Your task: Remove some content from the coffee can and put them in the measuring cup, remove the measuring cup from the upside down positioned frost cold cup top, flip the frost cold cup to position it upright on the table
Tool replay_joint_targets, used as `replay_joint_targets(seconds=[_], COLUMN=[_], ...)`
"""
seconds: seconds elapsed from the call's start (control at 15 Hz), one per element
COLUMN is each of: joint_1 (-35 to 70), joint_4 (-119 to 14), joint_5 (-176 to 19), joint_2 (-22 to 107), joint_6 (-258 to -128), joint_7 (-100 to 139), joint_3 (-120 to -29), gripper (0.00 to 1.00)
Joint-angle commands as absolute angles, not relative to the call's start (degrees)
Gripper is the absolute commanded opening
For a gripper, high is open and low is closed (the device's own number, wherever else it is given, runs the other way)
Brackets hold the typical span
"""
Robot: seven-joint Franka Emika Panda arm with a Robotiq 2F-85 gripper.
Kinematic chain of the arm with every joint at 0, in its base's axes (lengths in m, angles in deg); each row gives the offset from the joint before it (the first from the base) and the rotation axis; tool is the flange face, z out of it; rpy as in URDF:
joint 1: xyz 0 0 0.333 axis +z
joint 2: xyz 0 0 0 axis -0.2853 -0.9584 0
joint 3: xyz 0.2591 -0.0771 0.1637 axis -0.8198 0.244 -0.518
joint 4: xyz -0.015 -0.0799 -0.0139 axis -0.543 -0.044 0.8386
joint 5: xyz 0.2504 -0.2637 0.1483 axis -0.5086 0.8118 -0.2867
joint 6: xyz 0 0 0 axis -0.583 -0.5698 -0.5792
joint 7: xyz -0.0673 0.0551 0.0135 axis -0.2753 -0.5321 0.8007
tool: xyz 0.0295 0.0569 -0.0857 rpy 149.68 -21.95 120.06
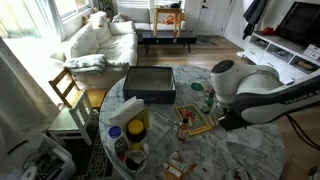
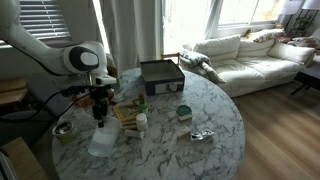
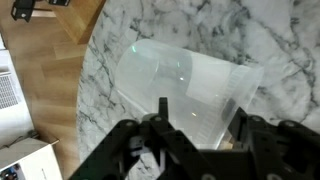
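The frost cold cup [image 3: 190, 85] is a large frosted, translucent tumbler, tilted on its side over the marble table [image 3: 240, 30]. Its wide rim points away from the wrist camera. My gripper [image 3: 203, 112] has one finger on each side of the cup's narrower end and is closing on it. In an exterior view the cup [image 2: 103, 142] is just below my gripper [image 2: 100, 112] near the table's edge. A dark can with a yellow lid [image 1: 137, 122], likely the coffee can, stands near the table edge. I cannot pick out the measuring cup for certain.
A black box [image 2: 160, 75] sits at the back of the round table. A wooden tray [image 2: 125, 112], a white bottle [image 2: 141, 122], a green-lidded jar [image 2: 183, 112] and a small round dish [image 2: 64, 129] stand around my gripper. A sofa [image 2: 240, 55] and a wooden chair [image 1: 68, 90] stand beyond the table.
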State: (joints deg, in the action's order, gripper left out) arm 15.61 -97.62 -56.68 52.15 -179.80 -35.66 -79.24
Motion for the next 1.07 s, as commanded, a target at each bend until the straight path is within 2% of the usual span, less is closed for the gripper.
replay_joint_targets(seconds=[0.0,0.27,0.4,0.47,0.6,1.0], joint_1=[16.69,15.94,15.53,15.32,14.79,13.13], joint_4=[-96.24,-95.63,-95.18,-95.1,-95.91,-98.54], joint_5=[-58.89,-62.76,-64.76,-65.95,-69.15,-78.89], joint_2=[51.39,54.13,55.96,56.95,59.45,64.73], joint_6=[-176.08,-170.18,-167.21,-166.17,-166.67,-168.41], joint_7=[-35.25,-31.78,-29.81,-28.26,-23.6,-9.02], joint_3=[-78.19,-77.83,-77.44,-77.28,-76.9,-75.19], gripper=[0.27,0.01,0.0,0.03,0.0,0.02])
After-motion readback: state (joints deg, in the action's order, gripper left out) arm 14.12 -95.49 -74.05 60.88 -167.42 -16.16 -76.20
